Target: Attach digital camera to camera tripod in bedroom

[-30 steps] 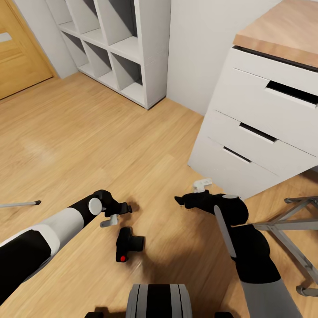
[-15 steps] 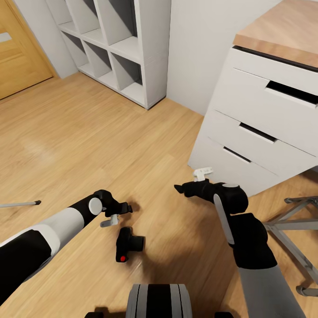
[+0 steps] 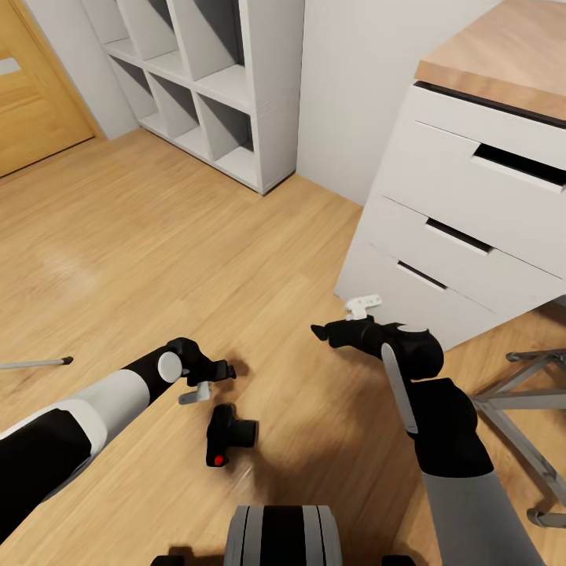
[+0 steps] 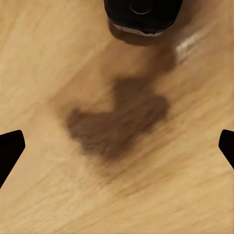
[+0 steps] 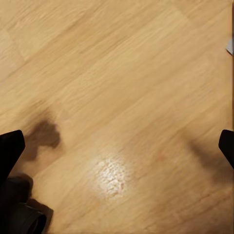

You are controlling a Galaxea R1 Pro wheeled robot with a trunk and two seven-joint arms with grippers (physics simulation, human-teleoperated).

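Camera (image 3: 229,433) on floor – just beside left pincer (image 3: 206,380) | both pincers apart

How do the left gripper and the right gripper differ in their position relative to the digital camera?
The left gripper hovers close beside the digital camera; the right gripper is farther off, toward the white drawer chest. In the left wrist view the camera sits ahead between the fingers; in the right wrist view it lies off in a corner. Both are open, over bare wood floor.

The light wood plank floor (image 3: 157,251) ran to white cube shelves (image 3: 212,79) far left and a white drawer chest (image 3: 464,228) right.
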